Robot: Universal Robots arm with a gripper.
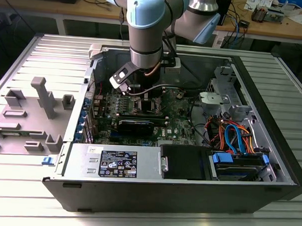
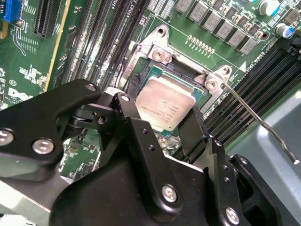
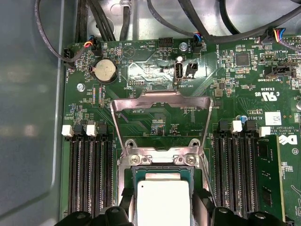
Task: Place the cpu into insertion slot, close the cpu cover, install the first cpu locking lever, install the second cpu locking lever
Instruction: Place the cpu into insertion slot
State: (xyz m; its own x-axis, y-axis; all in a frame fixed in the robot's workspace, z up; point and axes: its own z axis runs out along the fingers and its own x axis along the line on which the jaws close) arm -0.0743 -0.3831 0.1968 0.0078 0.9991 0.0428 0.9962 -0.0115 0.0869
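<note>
1. Ribbed metal table carries an open computer case, and the arm reaches down into it.
2. The gripper is clamped on the cpu. Its two fingers press opposite edges, and the chip lies between them, over the insertion slot.
3. I judge the placing almost done, but the chip is not yet let go.
4. Beyond the fingertips the cpu cover stands open, folded back.
5. Beside one finger a locking lever sticks up free. The cover and both levers are left to do.

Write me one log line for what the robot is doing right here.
gripper: shut on cpu | cpu: at insertion slot, seating unclear | cpu cover: open, tilted up | locking lever: raised, unlatched
</note>
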